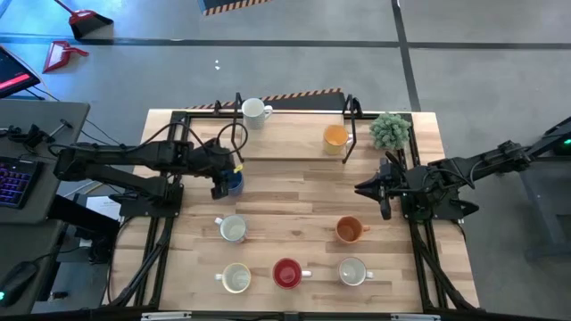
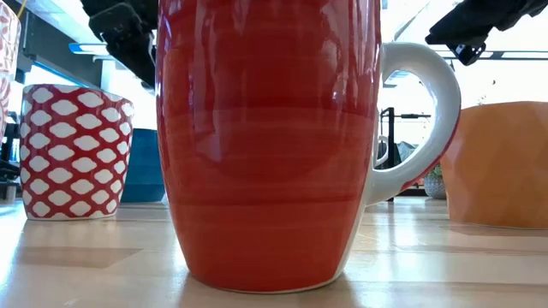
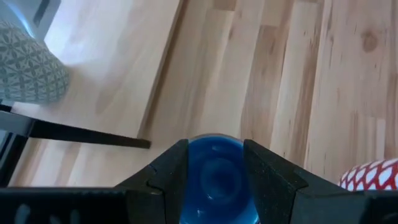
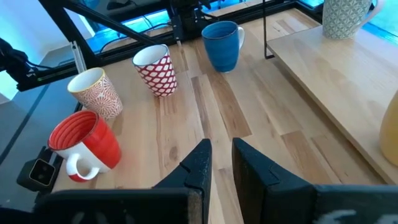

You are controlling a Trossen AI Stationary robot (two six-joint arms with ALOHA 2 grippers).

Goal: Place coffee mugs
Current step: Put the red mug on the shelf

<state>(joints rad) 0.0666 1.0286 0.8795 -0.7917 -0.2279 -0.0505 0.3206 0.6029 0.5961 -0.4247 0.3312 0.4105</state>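
The blue mug [image 1: 235, 182] stands upright on its base on the table, just in front of the raised shelf. My left gripper [image 1: 221, 185] hovers over it, open. In the left wrist view the mug's mouth [image 3: 214, 174] shows between the two fingers. In the low view the gripper [image 2: 128, 38] hangs above the mug [image 2: 141, 167], apart from it. My right gripper [image 1: 368, 189] waits over the table's right part, shut and empty [image 4: 221, 155]. A white mug [image 1: 255, 110] and a yellow-orange mug [image 1: 335, 136] stand on the shelf.
Five mugs stand on the near half: red-and-white patterned [image 1: 232, 228], orange [image 1: 349, 230], cream [image 1: 236, 278], red [image 1: 286, 273], white [image 1: 353, 271]. A green potted plant [image 1: 390, 130] sits at the shelf's right end. Bare wood lies between the blue mug and my right gripper.
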